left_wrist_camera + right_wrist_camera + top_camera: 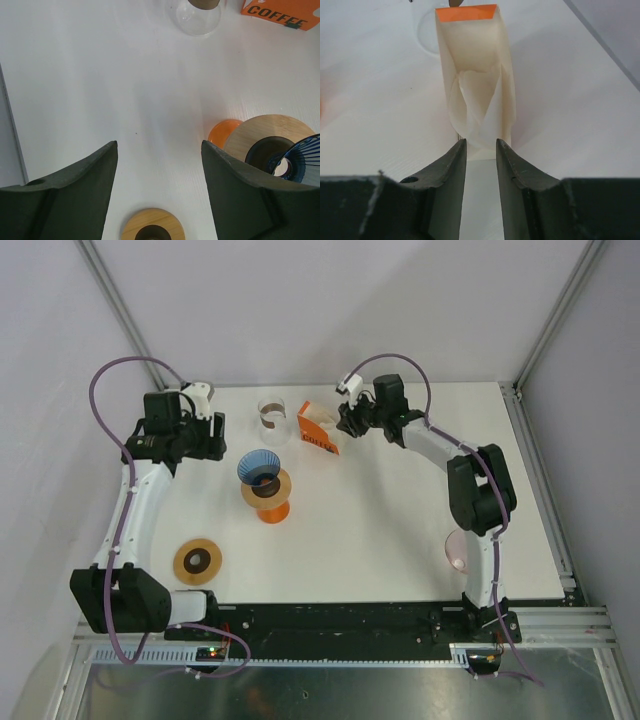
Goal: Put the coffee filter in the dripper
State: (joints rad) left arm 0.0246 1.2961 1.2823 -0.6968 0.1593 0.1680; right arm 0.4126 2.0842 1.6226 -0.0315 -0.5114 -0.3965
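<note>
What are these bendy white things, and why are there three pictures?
They are two robot arms, each with a two-finger gripper. One picture looks down from above; the other two come from a camera on each wrist. On the table are a blue dripper on its stand, a glass jug, a wooden disc and an orange coffee box lying open. The left gripper is wide open and holds nothing. The right gripper reaches to the box's mouth, its fingers either side of a white paper filter, a gap showing, not pinching it yet.
</note>
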